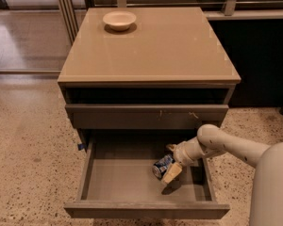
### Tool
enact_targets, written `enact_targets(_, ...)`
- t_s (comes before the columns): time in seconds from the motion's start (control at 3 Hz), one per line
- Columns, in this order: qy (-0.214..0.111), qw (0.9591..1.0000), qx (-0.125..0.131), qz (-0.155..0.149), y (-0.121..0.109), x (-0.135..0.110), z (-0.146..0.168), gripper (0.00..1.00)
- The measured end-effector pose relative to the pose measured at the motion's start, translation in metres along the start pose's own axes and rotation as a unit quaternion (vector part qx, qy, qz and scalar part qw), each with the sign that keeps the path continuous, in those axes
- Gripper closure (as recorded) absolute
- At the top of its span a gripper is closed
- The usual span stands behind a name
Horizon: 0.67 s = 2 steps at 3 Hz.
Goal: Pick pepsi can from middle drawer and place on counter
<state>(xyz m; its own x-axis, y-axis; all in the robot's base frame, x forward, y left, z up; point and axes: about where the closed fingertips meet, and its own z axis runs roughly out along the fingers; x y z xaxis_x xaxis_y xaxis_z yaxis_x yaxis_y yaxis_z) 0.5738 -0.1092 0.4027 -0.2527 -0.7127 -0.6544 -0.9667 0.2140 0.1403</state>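
A: Where does the can (160, 167) lie?

B: In the open drawer (118, 180), toward its right side, tilted on the flat floor. The hand (168, 164) is right at it, reaching in from the right on the pale arm (226, 149).

A: Clamped on it?

B: I cannot tell. The hand is against the can, but whether it grips or merely sits about it does not show.

A: So which step is this?

B: The pick, I judge; the can is not yet out of the drawer. The bench (170, 51) above carries a cream bowl (119, 20) at its far left.

A: And next?

B: A firm hold first, then a lift up and out toward the near side, since the upper drawer front (132, 116) hangs over the far part of the tray. After that, up past the bench edge and down onto the bench, well apart from the bowl.
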Motion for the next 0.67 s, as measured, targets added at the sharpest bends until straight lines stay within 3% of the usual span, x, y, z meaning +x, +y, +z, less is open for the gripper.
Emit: enact_targets(0.67,0.009,0.9998,-0.013,0.013,-0.0015,0.0117,0.0165,0.0)
